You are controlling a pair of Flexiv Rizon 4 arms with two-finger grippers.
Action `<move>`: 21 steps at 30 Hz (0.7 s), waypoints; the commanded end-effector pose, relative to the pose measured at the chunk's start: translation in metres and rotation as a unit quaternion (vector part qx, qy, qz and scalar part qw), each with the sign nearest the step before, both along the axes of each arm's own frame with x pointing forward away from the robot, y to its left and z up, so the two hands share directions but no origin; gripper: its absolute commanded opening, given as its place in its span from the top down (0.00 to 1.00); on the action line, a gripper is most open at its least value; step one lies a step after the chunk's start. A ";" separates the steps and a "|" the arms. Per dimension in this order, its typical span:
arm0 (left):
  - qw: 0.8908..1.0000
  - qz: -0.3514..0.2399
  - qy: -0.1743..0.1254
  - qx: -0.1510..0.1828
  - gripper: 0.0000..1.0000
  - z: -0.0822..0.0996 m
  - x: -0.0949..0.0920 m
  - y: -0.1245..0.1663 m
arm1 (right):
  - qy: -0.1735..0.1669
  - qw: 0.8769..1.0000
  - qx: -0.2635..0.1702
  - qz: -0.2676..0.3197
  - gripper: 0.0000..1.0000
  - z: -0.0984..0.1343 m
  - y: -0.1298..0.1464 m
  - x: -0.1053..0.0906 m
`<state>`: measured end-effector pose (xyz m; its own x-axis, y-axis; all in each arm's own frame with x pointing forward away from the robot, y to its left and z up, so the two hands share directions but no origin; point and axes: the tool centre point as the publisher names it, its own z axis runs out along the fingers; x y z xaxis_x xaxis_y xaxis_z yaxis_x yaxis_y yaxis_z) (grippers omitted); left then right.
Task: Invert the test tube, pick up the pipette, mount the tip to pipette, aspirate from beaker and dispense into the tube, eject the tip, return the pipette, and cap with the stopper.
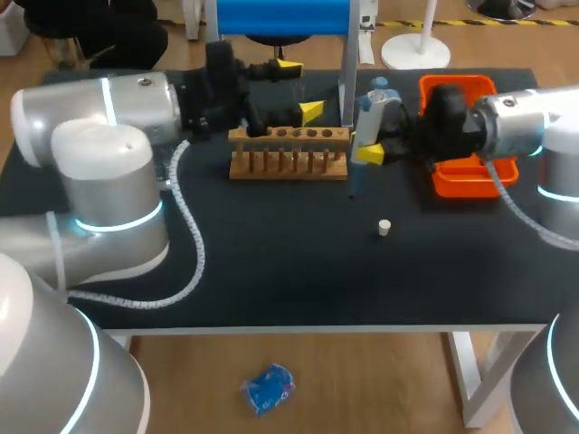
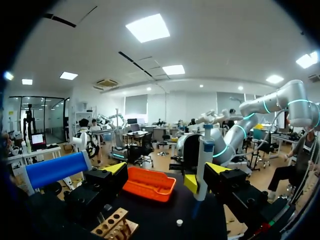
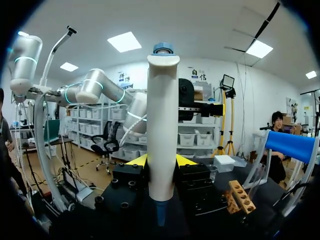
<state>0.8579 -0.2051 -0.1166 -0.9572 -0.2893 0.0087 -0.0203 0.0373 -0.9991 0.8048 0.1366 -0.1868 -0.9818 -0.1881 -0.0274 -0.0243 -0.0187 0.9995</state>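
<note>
My right gripper [image 1: 374, 136] [image 3: 161, 162] is shut on the white pipette [image 1: 377, 110] [image 3: 162, 125], holding it upright just past the right end of the wooden tube rack [image 1: 288, 154] [image 3: 242, 196]. The pipette's bluish lower end points down at the table. Behind the rack, my left gripper [image 1: 298, 89] [image 2: 167, 167] is wide open and empty. Its left wrist view shows the pipette [image 2: 205, 160] ahead of its fingers. A small white stopper [image 1: 384, 227] [image 2: 179, 222] lies on the black table. I cannot make out a test tube or a beaker.
An orange tray [image 1: 470, 176] [image 2: 150, 182] sits at the right, partly under my right arm. At the back a blue roll [image 1: 280, 16] [image 2: 55, 170] rests on a grey metal frame. The rack [image 2: 112, 225] lies below my left gripper.
</note>
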 end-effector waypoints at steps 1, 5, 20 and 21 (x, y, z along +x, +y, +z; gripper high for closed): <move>1.000 0.001 -0.005 -0.014 0.00 -0.005 -0.005 0.019 | 0.000 1.000 0.002 0.001 1.00 0.000 0.018 0.001; 1.000 0.002 -0.007 -0.017 0.00 -0.009 -0.003 0.022 | 0.001 1.000 0.001 0.004 1.00 -0.002 0.027 0.002; 1.000 0.010 -0.008 -0.008 0.00 -0.015 -0.002 0.021 | -0.007 1.000 -0.021 0.017 1.00 -0.006 0.040 0.022; 1.000 0.010 -0.008 -0.008 0.00 -0.015 -0.002 0.021 | -0.007 1.000 -0.021 0.018 1.00 -0.007 0.040 0.024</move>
